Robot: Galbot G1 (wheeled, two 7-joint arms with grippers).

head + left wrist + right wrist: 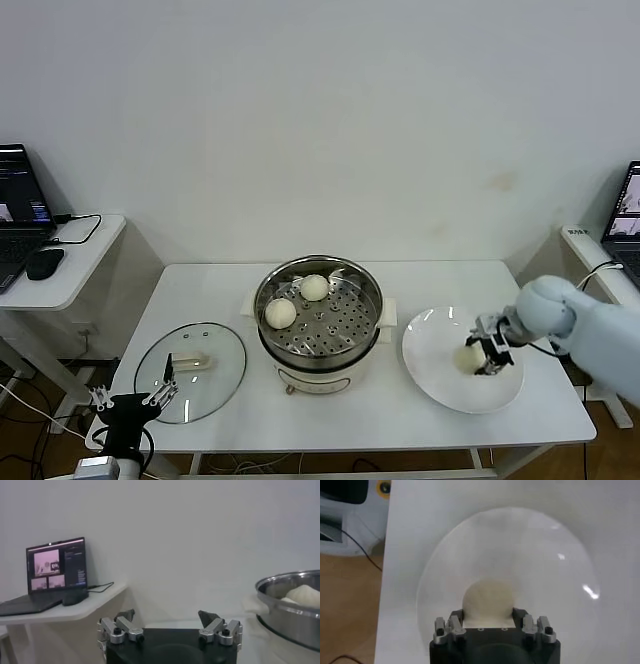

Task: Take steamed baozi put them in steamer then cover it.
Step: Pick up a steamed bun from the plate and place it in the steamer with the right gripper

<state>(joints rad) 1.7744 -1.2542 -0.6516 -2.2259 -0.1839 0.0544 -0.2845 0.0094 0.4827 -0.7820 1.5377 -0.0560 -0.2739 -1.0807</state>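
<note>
Bun above plate: one steamed baozi [469, 357] is held above the white plate [440, 380] near the table's right edge, caught between the fingers of the right gripper [487, 358]; seen from that wrist, the bun [488, 601] fills the gap between the two jaws.
Right gripper: closed on that bun, reaching in from the table's right side over the plate.
Buns in steamer: two more baozi, one [281, 313] toward the left of the perforated tray, the other [315, 288] at its rear.
Steamer: the steel steamer [345, 340] stands uncovered at the middle of the white table [215, 285], just left of the plate.
Cover: the glass cover [215, 375] lies flat near the table's front-left corner, handle up.
Left gripper: the left gripper [135, 400] hangs off the front-left corner beside the cover, jaws spread wide, holding nothing.
Surroundings: a laptop [18, 215] and mouse [45, 263] rest on a side desk to the left.
</note>
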